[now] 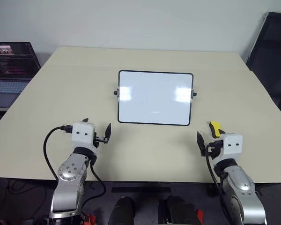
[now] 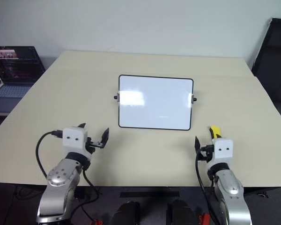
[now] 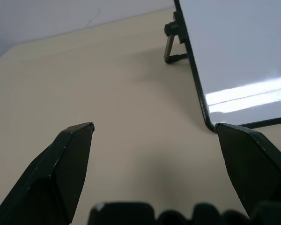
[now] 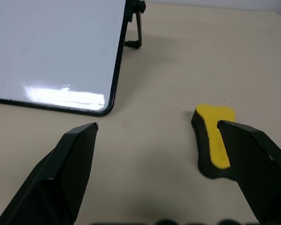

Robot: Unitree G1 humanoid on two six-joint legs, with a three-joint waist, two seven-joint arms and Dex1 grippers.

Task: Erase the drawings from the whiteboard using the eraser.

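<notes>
The whiteboard (image 1: 155, 97) stands propped on the middle of the beige table (image 1: 145, 150), tilted back on its small black knobs. Its face is plain white with two glare patches, and the drawings are out of view. The yellow eraser (image 4: 214, 140) lies flat on the table to the right of the board's near corner. My right gripper (image 4: 157, 125) is open and empty, level above the table, with one fingertip just short of the eraser. My left gripper (image 3: 154, 126) is open and empty too, near the board's lower left corner (image 3: 210, 126).
An open laptop (image 1: 9, 65) sits beyond the table's left edge. A black chair (image 1: 271, 51) stands off the far right corner. The table's near edge runs just under both wrists.
</notes>
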